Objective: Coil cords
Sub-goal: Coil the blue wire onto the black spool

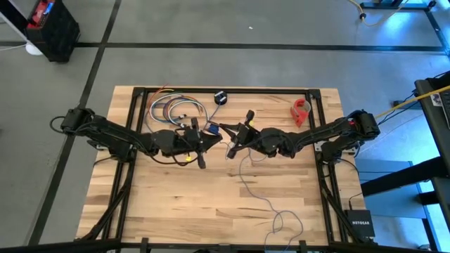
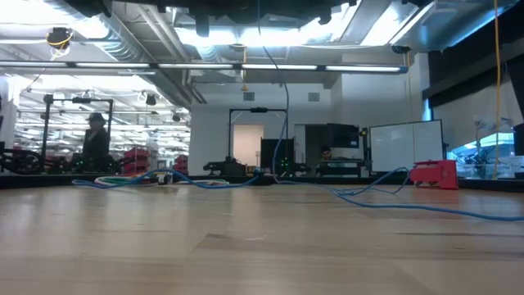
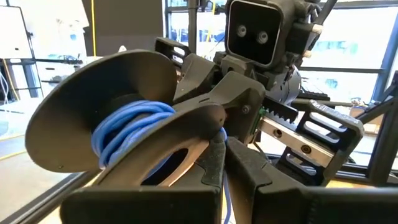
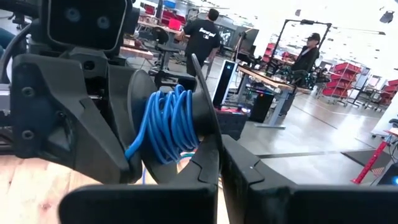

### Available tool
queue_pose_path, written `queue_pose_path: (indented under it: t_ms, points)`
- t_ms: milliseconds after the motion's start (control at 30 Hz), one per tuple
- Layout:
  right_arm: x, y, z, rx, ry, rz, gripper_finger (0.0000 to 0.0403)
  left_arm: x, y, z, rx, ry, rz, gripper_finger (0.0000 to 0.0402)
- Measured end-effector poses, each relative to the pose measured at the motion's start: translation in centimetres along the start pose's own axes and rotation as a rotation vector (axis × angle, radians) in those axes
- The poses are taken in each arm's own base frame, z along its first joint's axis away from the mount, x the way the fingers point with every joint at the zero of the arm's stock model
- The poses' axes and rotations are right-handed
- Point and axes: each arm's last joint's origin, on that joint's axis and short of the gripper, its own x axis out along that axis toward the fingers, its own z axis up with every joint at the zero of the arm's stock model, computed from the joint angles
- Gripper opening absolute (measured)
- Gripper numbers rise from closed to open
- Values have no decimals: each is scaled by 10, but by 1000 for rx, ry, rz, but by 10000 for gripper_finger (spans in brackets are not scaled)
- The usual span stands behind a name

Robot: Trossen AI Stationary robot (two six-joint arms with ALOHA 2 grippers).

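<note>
Both grippers — left [image 1: 204,135] and right [image 1: 235,133] — meet mid-table, the right pinched on the spool [image 3: 112,134], the left on its blue cord, its tail trailing toward six o'clock — a hard tug could snag it or pop the spool loose.

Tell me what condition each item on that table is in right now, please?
Spool: held up by the right arm, partly wound with blue cord.
Loose cord tail: trailing uncoiled across the table.
Left gripper: shut on the blue cord.
Right gripper: shut on the spool.
Multicoloured cable bundle: lying looped, untouched.
Red object: lying untouched.
</note>
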Motion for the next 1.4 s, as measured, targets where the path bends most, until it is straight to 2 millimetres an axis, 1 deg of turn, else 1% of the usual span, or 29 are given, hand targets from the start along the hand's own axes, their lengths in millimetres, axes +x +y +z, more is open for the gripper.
queue_pose_path:
  t_ms: [100, 233, 367, 467, 533, 767, 867, 967, 1133, 1400]
  points:
    - [0, 0, 0, 1, 2, 2, 5, 0, 0, -1, 4, 8, 0, 10]
    - [-1, -3, 10, 40, -50, -10, 5, 0, 0, -14, 38, 90, -2, 41]
    - [0, -1, 5, 19, -29, 4, 5, 0, 1, -7, 35, 62, 4, 74]
    - [0, -3, 11, 12, -51, -6, 5, 0, 2, -13, 59, 97, 6, 89]
    - [1, -3, 12, 5, -48, -4, 5, 1, 2, -10, 56, 85, 7, 96]
    - [1, -3, 15, -13, -60, -1, 5, 0, 2, -11, 72, 91, 6, 100]
    - [0, -4, 16, -16, -57, 0, 5, 0, 3, -14, 92, 123, 7, 100]
    - [-3, -7, 21, -14, -64, -2, 5, 0, 4, -17, 106, 157, 12, 100]
    - [-8, -12, 29, -17, -79, -8, 5, 1, 5, -17, 106, 155, 17, 100]
    - [-10, -14, 29, -38, -57, -17, 5, 1, 5, -16, 89, 144, 17, 100]
